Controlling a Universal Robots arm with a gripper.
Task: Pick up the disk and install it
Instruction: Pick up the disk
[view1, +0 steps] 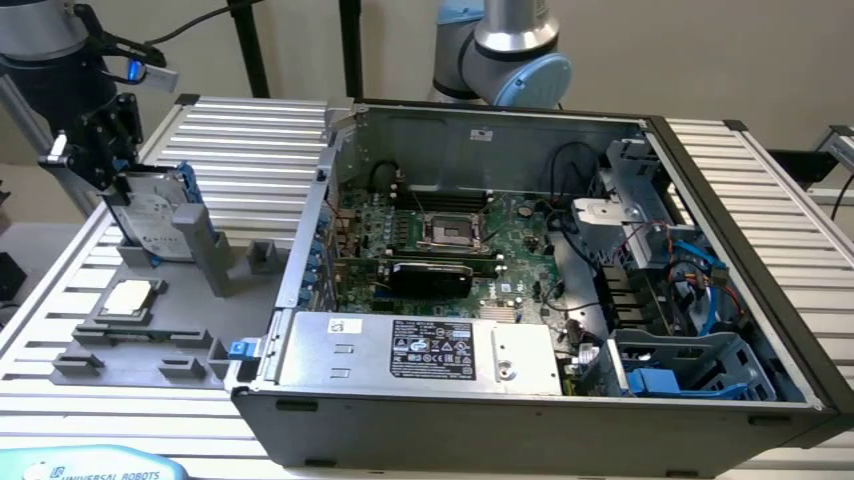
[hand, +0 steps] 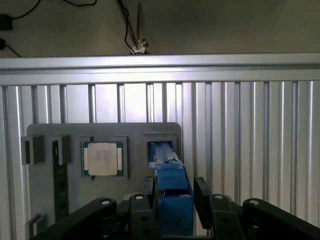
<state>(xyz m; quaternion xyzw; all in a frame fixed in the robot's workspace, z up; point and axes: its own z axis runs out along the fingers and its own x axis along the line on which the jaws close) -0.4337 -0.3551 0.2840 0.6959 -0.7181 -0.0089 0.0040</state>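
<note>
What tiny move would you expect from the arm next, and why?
Probably closing the gripper on the disk. Its fingers flank the disk's blue edge, seemingly not quite touching it, and the disk stands upright in its slot in the grey holder.

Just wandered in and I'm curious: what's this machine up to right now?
A robot arm's gripper is down at the disk, which stands upright in a slot of the grey holder beside an open computer case. The disk sits in its slot, not yet lifted or in the case.
</note>
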